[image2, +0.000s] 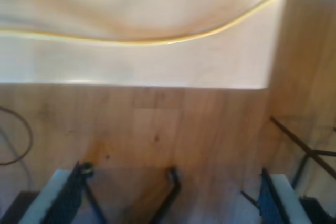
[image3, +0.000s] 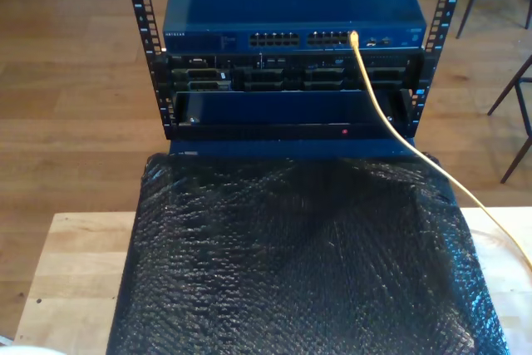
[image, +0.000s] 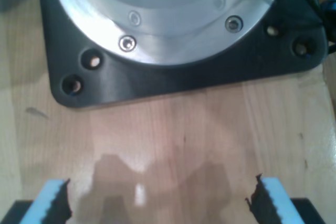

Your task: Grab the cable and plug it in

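Note:
The pale-yellow cable (image3: 384,114) runs from a port on the front of the blue switch (image3: 291,6) down across the rack and off toward the exterior view's right edge. Its end sits at that port (image3: 353,37); the plug itself is too small to make out. In the second wrist view the cable (image2: 157,40) lies in a shallow curve on a pale tabletop, well beyond my second gripper (image2: 168,203). That gripper is open and holds nothing. My first gripper (image: 157,203) is open too, over bare wooden table, with nothing between its blue-padded fingertips (image: 50,198).
A black arm base plate (image: 173,77) with a metal flange stands close ahead of my first gripper. A black bubble-wrap sheet (image3: 299,263) covers the table in front of the rack (image3: 158,81). Chair legs (image2: 304,150) and a thin grey cord (image2: 21,140) lie on the wooden floor.

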Robot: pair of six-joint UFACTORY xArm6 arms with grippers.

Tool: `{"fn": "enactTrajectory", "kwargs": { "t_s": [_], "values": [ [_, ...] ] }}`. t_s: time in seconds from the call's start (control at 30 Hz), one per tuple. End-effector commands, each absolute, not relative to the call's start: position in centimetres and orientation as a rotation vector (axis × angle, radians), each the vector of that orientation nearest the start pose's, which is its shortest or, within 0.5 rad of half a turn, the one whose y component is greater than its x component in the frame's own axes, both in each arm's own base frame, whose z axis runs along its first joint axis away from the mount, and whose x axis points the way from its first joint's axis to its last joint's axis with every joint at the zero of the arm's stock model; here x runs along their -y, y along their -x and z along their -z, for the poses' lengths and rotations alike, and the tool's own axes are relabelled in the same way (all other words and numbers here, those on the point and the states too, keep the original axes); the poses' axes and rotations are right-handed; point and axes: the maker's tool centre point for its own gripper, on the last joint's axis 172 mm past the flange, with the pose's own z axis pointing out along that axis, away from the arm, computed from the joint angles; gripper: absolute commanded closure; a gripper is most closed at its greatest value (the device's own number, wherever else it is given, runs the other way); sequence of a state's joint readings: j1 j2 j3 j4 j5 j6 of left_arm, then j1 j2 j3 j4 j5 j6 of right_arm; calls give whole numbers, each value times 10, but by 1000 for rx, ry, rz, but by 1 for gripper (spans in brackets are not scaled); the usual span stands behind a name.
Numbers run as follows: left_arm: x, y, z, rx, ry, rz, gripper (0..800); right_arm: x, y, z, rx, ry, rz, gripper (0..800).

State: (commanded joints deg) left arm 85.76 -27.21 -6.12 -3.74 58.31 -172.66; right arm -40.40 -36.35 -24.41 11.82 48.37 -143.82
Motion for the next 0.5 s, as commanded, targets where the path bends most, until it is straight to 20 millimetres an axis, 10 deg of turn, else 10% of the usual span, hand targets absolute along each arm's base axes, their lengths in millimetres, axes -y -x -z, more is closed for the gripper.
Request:
{"fn": "enactTrajectory", "kwargs": {
  "t_s": [0.5],
  "values": [
    [-125,-22,-25,-2548,2180,594,0,233,-151,-168,-2266,-2003,-224,1]
  ]
}}
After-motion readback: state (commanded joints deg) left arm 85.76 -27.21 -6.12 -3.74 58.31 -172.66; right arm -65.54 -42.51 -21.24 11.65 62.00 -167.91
